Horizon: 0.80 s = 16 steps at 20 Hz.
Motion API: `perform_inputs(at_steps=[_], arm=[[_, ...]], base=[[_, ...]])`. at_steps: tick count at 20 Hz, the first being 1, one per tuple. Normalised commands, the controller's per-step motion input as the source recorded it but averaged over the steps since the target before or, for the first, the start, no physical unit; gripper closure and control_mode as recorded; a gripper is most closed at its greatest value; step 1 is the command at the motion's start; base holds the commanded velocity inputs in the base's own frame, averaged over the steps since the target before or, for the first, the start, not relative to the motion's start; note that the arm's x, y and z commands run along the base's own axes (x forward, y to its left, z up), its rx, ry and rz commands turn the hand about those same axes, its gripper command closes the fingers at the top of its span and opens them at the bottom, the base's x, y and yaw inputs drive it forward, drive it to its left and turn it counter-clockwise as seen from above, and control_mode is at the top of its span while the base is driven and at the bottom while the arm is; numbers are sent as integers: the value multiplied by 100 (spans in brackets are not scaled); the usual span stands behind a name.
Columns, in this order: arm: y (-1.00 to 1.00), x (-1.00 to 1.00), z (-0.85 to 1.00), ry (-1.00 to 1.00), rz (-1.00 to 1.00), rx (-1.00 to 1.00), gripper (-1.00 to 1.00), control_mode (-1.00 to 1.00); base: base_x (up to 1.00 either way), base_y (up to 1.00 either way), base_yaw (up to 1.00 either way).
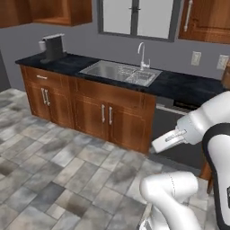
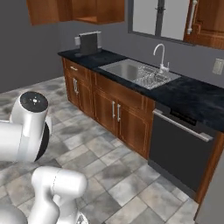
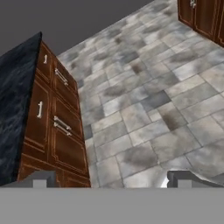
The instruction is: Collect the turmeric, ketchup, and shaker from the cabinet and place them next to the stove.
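A reddish-brown wooden wall cabinet [image 1: 204, 20] with a long grey bar handle hangs upper right, door closed, above the dark speckled stone counter [image 1: 179, 87]. The two-finger claw [image 3: 111, 179] hangs spread, empty, over grey floor tiles [image 3: 144, 109].

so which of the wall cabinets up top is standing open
The upper cabinet at the left, above the counter's far end: its inside shelf shows. The one right of the window is shut, long bar handle on its door.

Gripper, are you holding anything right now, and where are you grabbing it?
Nothing is held. In the hand view the gripper is open, its two fingertips far apart with only the tiled floor between them.
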Motion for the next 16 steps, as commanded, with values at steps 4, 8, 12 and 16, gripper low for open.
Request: perform_inputs(at_steps=[4, 8, 12, 16], arm=[[0, 0, 0, 0, 0, 0, -100, 100], [0, 0, 0, 0, 0, 0, -100, 100], [0, 0, 0, 0, 0, 0, -100, 100], [0, 0, 0, 0, 0, 0, -100, 100]], base=[[100, 0, 17], [99, 12, 13], [95, 26, 6], [84, 42, 0]])
